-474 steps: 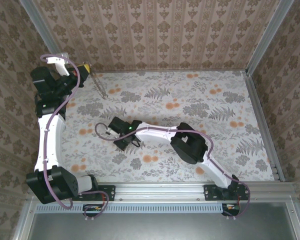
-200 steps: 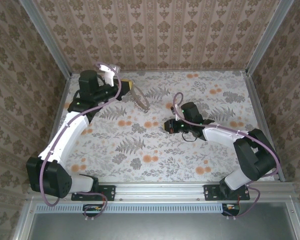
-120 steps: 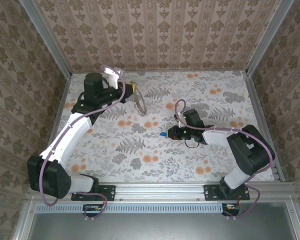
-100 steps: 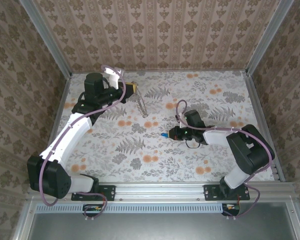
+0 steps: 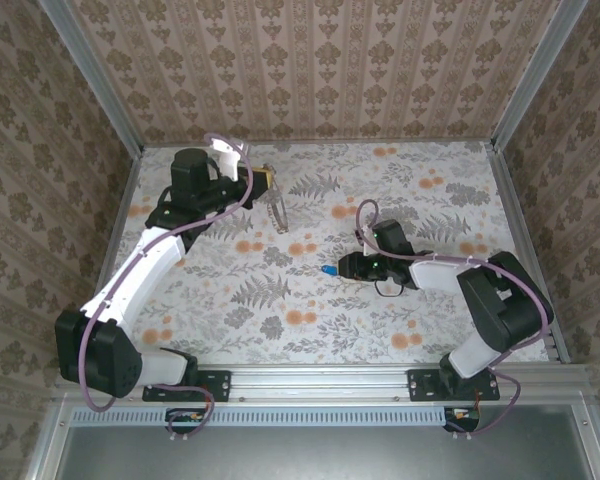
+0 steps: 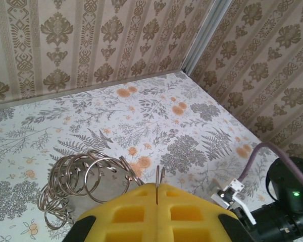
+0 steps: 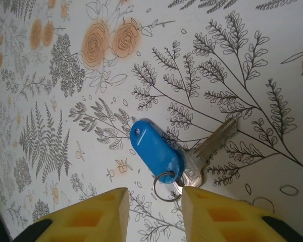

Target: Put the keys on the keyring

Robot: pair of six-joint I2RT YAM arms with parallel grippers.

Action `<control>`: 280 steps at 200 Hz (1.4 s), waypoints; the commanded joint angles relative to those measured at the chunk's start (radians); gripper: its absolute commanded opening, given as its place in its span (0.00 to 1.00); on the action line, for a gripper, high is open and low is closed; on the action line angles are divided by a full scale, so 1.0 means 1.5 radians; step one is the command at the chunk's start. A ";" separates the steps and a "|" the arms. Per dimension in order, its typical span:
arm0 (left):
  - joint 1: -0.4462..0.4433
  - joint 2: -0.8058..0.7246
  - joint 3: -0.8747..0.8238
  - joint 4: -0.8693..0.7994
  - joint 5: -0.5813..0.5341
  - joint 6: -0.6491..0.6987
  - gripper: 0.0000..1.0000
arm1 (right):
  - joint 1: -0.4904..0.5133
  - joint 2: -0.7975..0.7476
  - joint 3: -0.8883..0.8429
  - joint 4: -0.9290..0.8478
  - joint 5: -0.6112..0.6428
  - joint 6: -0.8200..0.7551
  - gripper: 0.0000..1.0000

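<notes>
Bright, even, diffuse light, faint soft shadows, overhead view sharp, close yellow fingers (image 7: 86, 214) slightly blurred.

One metal key (image 7: 212, 146) lies just beyond the right jaws, with one blue plastic tag (image 7: 155, 148) and one small split ring (image 7: 164, 187) linking the two. One keyring (image 6: 86, 179) shows just beyond the left jaws, to their left: a chain of many linked metal rings, too overlapped for an exact count. One thin ring edge sits between those jaws. Two arms, the left arm (image 5: 140, 265) and the right arm (image 5: 435, 272), over one worktop (image 5: 430, 180)
</notes>
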 commanded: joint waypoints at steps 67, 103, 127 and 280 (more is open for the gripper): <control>0.044 -0.044 -0.016 0.030 -0.034 -0.003 0.00 | 0.097 -0.061 0.071 -0.233 0.216 -0.107 0.44; 0.086 -0.055 -0.024 0.030 -0.025 -0.015 0.00 | 0.160 -0.015 0.132 -0.303 0.303 -0.170 0.45; 0.106 -0.064 -0.030 0.028 -0.020 -0.019 0.00 | 0.188 0.014 0.169 -0.333 0.345 -0.199 0.45; 0.141 -0.076 -0.040 0.032 -0.001 -0.029 0.00 | 0.208 0.115 0.247 -0.360 0.396 -0.245 0.40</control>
